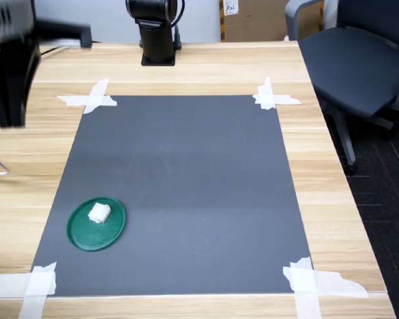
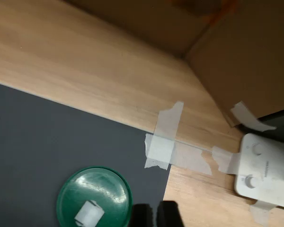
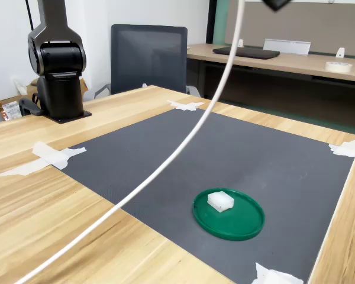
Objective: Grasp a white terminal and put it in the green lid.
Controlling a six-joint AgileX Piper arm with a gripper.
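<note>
1. On the first exterior view's left, my green lid (image 1: 96, 224) lies flat on the dark mat (image 1: 186, 186), near the mat's lower left corner. It has a low rim all round, so I think a small thing dropped inside will stay put.
2. The white terminal (image 1: 99, 212) sits inside the lid, a bit off the middle and resting on the lid's floor. To me the job looks done.
3. The terminal is a tiny white block with bumpy edges, far smaller than the lid. In the second exterior view it (image 3: 220, 201) looks like a little squashed cube on the shiny green lid (image 3: 229, 214).
4. The mat is stuck to the wooden table (image 1: 332, 199) with white tape (image 1: 272, 97) at its corners. I guess that stops it from sliding.
5. In the wrist view I see two dark fingertips of my gripper (image 2: 155, 215) low in the picture. There is only a thin gap between them and nothing in it. The gripper is high above the table, well away from the lid (image 2: 94, 196), not touching the terminal (image 2: 89, 213).
6. On the first exterior view's right a dark chair (image 1: 359, 60) stands beside the table.
</note>
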